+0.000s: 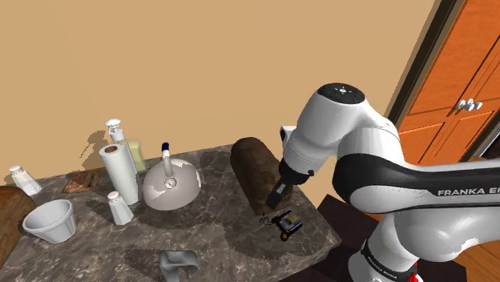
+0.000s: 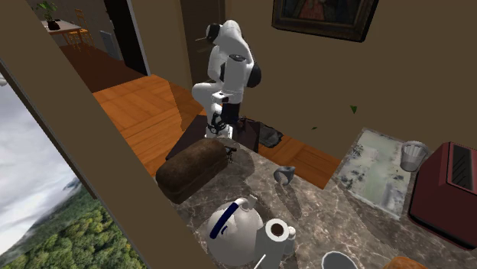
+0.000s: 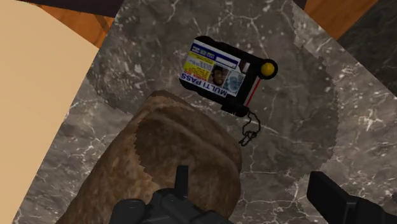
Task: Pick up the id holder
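Dark veined tabletop stands against a tan wall, with an orange panelled door at the shoulder view's right.

Items logged from that view's left:
- A small white bottle sits near the wall.
- A white bowl sits toward the front edge.
- An upright paper towel roll has a white spray bottle behind it.
- A small white container stands just in front of the roll.
- A round white teapot sits near the middle.
- A grey cup-like object is at the front edge.
- A brown loaf lies right of centre.

The id holder lies flat on the tabletop near its right-hand corner, close to the loaf's near end but apart from it. The wrist view shows a black case carrying a photo card lettered "MULTI PASS". It has a yellow knob at one end and a short chain trailing toward the loaf.

The end effector hangs over the loaf's end, above and beside the holder. Its fingers stand apart, released, grasping nothing. The white arm occupies the far right.
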